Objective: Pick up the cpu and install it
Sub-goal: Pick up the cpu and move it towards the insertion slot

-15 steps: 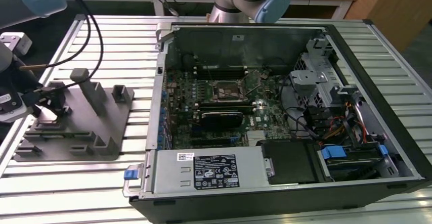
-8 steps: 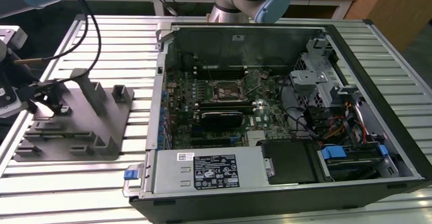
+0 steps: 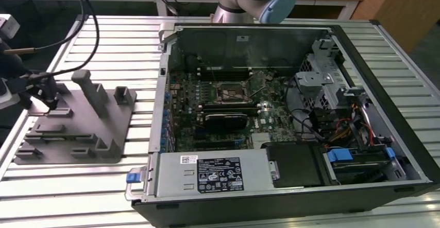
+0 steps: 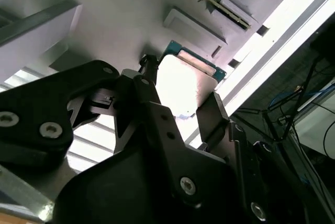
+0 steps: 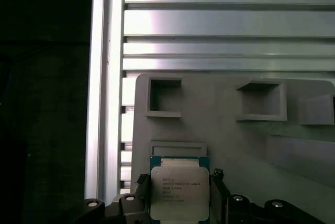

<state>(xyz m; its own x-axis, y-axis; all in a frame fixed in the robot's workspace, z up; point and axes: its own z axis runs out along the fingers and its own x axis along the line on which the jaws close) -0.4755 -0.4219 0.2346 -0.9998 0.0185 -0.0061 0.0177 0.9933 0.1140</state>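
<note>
The cpu (image 5: 179,192) is a small square chip with a silver top and a thin green rim, held up in my gripper near the grey tray's edge. It glares white in the second wrist view (image 4: 180,85). My gripper (image 5: 179,188) has one black finger (image 5: 142,186) against each side of the chip, so it is shut on it. In the exterior view the gripper (image 3: 47,91) hangs over the far left corner of the tray (image 3: 75,130). The black socket with its metal frame (image 3: 230,91) sits on the motherboard inside the open computer case.
The tray carries upright posts (image 3: 92,91) and small recesses (image 5: 164,97). The open case (image 3: 289,115) lies to the exterior view's right of the tray, with cables and a drive cage. A ribbed metal table (image 3: 103,37) lies under everything. Dark floor borders the table edge (image 5: 99,103).
</note>
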